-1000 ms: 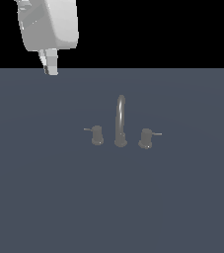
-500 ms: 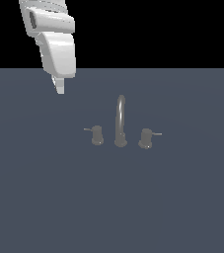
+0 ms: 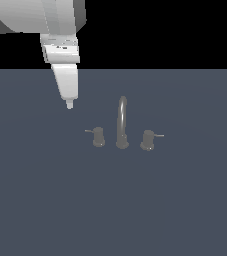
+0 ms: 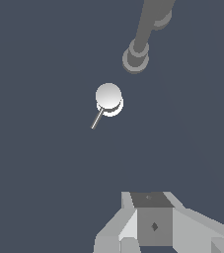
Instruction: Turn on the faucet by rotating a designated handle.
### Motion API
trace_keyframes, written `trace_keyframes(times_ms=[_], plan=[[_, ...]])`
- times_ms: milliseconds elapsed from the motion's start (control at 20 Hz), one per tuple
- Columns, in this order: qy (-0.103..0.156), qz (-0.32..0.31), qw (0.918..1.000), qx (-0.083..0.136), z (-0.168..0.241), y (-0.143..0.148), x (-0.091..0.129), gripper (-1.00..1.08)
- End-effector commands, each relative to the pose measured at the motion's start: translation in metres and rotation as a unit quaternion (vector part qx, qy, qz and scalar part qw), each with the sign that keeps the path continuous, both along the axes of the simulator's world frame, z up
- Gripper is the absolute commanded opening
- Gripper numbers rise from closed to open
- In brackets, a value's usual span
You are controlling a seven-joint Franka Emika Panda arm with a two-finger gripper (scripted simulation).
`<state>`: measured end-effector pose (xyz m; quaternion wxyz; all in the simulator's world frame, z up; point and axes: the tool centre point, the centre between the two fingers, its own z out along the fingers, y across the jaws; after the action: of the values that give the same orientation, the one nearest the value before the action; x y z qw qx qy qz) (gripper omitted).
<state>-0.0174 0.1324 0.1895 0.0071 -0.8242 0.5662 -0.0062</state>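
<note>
Overhead, the white arm's fingers (image 3: 69,104), their spread impossible to tell, hung apart from the small dull-grey metal faucet (image 3: 122,125) mid-worktop (image 3: 45,200). Its short grey cylindrical handle (image 3: 98,136), lever rod pointing toward the exterior view's left, lay below and rightward.

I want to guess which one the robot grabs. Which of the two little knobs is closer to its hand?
The knob on the exterior view's left, whose thin rod points away from the spout. The gripper hangs on its side. The other knob sits beyond the spout.
</note>
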Motion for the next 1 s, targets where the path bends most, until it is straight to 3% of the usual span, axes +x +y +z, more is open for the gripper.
trace_keyframes(times_ms=[0,350,950], plan=[[0.001,-0.027,0.9996,-0.001,-0.014,-0.003,0.012,-1.0],[0.004,-0.112,0.9937,-0.002,-0.059,-0.016,0.048,-1.0],[0.008,-0.226,0.9742,-0.002,-0.116,-0.044,0.092,-1.0]])
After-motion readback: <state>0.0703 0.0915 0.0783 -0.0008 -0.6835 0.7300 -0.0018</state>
